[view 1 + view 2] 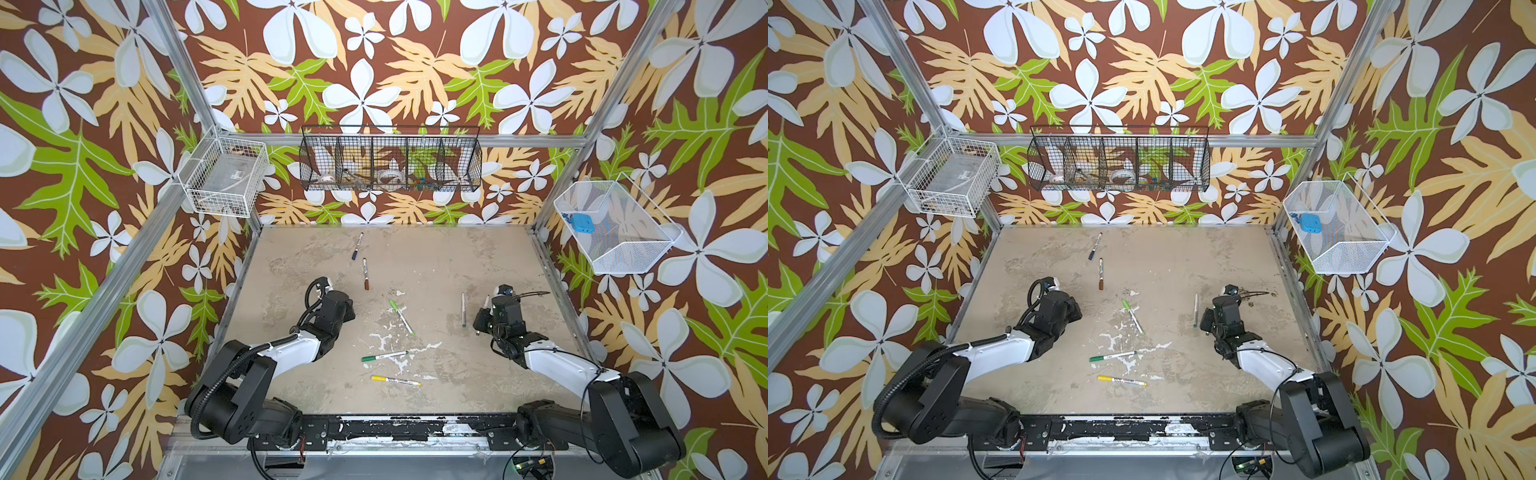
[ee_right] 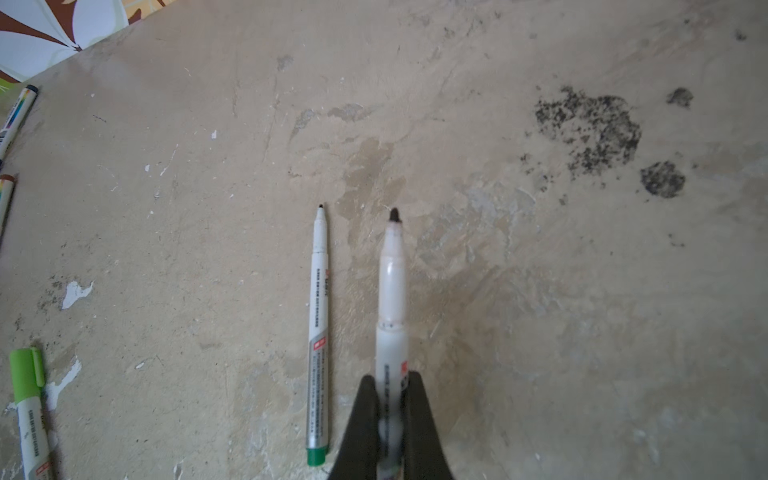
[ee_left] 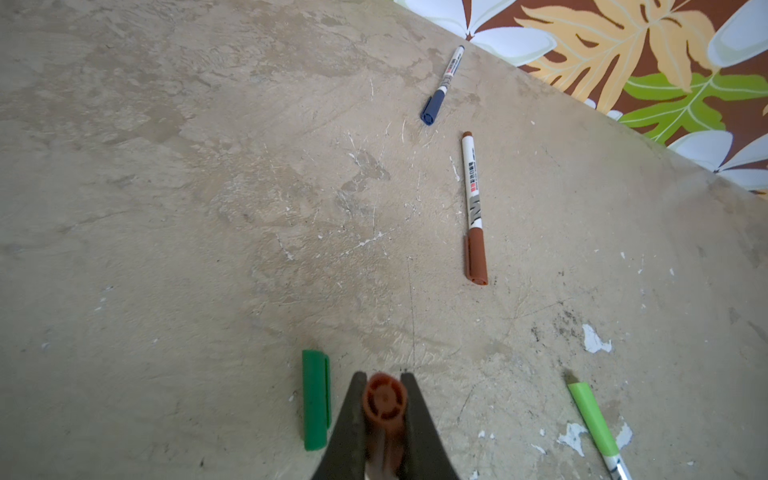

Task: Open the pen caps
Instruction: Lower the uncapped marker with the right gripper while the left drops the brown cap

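A brown cap [image 3: 384,401] sat pinched between the narrow jaws of the left end effector [image 3: 383,376], off any pen. A loose green cap [image 3: 316,401] lay flat on the desk [image 3: 166,208] just beside it. The right end effector [image 2: 390,377] was clamped on an uncapped marker [image 2: 391,282], dark tip forward; a bare green-ended marker [image 2: 319,332] lay alongside on the desk. Farther off, a blue cap [image 3: 430,109], a second brown cap [image 3: 476,259], a light green cap [image 3: 588,409] and a yellow cap [image 1: 377,378] sat on their pens.
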{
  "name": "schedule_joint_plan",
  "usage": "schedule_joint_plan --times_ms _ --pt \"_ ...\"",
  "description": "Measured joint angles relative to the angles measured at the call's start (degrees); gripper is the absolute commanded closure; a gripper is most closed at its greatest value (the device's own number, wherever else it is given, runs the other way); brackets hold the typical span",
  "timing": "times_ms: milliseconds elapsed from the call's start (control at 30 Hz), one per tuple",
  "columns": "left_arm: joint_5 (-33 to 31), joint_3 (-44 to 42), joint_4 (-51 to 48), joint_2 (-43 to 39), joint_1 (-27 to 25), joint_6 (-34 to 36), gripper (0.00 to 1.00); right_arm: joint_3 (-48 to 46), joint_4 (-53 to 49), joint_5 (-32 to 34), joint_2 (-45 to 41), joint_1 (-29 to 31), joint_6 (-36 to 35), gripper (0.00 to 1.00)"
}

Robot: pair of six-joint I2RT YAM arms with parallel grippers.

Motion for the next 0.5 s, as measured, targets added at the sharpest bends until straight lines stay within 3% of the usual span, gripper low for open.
schedule_joint_plan --times_ms 200,500 --pt "-0.1 2.4 -2.0 3.5 0.0 1.3 1.0 1.8 1.5 -2.1 6.4 -1.4 0.4 0.98" --pt "0.2 5.8 -5.0 9.2 0.0 1.7 0.99 4.1 2.4 -2.8 11.5 -1.7 0.2 0.87"
